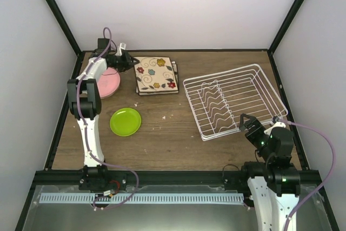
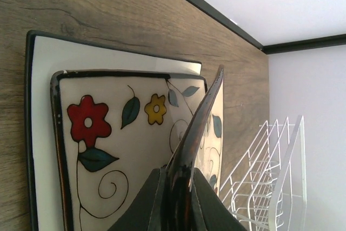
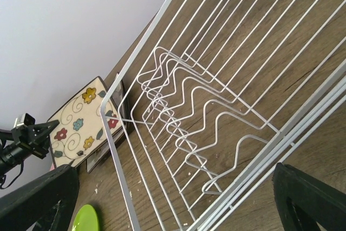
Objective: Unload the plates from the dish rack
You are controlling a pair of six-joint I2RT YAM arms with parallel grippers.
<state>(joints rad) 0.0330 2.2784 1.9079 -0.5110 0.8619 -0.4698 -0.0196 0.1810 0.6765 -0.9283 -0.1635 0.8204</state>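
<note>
Rack [image 1: 232, 98], right side of table [image 1: 173, 133]: nothing between its dividers in either view, so unloading looks all but done
Square stack [image 1: 157, 75], far centre, just beside rack: flowered plate lying on a plain one
Tilted plate [image 2: 195, 123], square, leaning over that stack with one edge raised, clamped in left gripper [image 2: 178, 190]; left to do, as I judge: lower and release it
Pink plate [image 1: 110, 85] far left, lime plate [image 1: 125, 121] nearer
Right gripper [image 1: 250, 123] gaping, empty, at rack's near corner
</note>
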